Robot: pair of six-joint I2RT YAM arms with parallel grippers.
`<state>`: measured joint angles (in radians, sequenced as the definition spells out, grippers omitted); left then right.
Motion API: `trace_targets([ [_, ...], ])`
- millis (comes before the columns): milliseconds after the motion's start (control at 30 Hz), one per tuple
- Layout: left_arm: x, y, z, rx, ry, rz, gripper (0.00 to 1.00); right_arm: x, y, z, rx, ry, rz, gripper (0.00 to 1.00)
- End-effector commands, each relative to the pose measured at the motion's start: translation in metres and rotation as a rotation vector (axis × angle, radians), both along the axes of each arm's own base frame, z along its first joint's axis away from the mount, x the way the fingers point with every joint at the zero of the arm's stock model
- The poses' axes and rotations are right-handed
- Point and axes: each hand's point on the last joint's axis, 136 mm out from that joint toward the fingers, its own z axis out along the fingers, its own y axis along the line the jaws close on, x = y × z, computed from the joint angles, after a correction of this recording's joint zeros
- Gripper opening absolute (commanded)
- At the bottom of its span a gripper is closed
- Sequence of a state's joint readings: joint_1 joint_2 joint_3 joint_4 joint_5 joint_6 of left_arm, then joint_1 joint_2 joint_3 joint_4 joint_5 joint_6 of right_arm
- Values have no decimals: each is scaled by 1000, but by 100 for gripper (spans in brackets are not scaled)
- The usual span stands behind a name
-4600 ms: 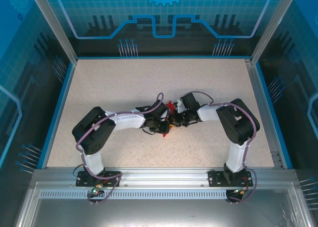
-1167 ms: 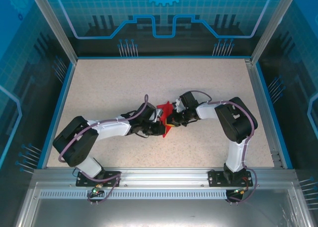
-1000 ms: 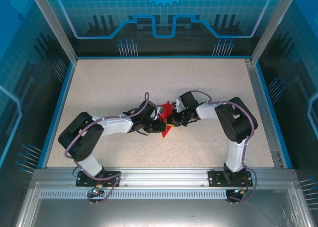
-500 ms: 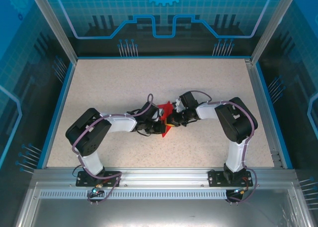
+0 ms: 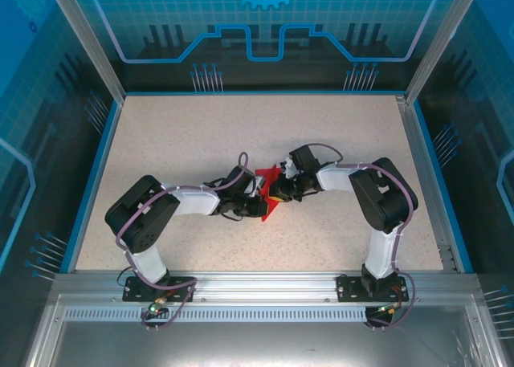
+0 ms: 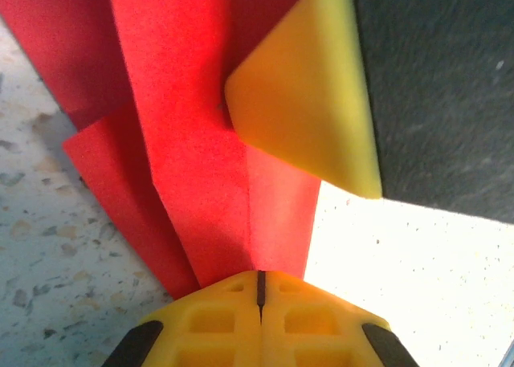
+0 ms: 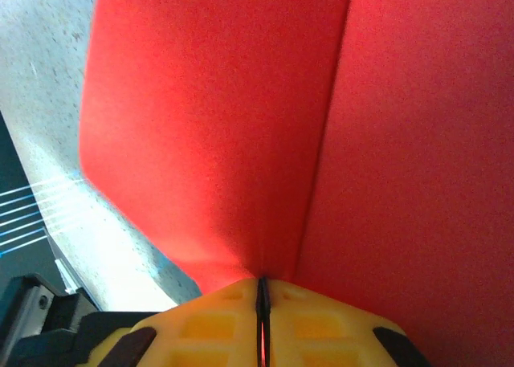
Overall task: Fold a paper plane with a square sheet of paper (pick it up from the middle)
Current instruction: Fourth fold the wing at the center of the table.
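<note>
The red sheet of paper point(image 5: 268, 179) is creased into a narrow, pointed paper-plane shape and held just above the table's middle, between both grippers. My left gripper point(image 5: 255, 195) comes in from the left and is shut on its lower edge. In the left wrist view the yellow fingertips point(image 6: 259, 283) pinch the folded red layers point(image 6: 193, 142), and one yellow finger point(image 6: 309, 102) of the other gripper rests against the paper. My right gripper point(image 5: 279, 192) meets the paper from the right. Its jaws point(image 7: 261, 291) are slightly open around a crease of the red paper point(image 7: 225, 126).
The speckled beige table point(image 5: 241, 126) has a blue rim and aluminium frame posts point(image 5: 88, 46) at its edges. Both arms bend inward, with their elbows low over the front half of the table. Open surface lies behind the grippers and to both sides.
The left arm's elbow has swung right and away from the front edge while its gripper stayed on the paper. The right gripper and paper shifted only slightly.
</note>
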<state>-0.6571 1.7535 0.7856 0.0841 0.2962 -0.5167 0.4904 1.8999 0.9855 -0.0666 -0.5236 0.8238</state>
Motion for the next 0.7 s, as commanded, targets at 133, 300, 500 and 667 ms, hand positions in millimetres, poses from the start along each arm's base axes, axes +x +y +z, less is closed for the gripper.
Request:
trace_targets([
  [133, -37, 43, -51, 188, 119, -1, 5, 13, 7, -4, -12, 4, -17, 10],
  [300, -41, 45, -52, 192, 129, -2, 5, 17, 1, -19, -82, 6, -11, 9],
  [500, -46, 49, -53, 200, 138, -6, 5, 34, -9, -22, -155, -26, -22, 9],
  [667, -52, 53, -56, 208, 148, -9, 4, 50, -13, -21, -169, -43, -42, 9],
])
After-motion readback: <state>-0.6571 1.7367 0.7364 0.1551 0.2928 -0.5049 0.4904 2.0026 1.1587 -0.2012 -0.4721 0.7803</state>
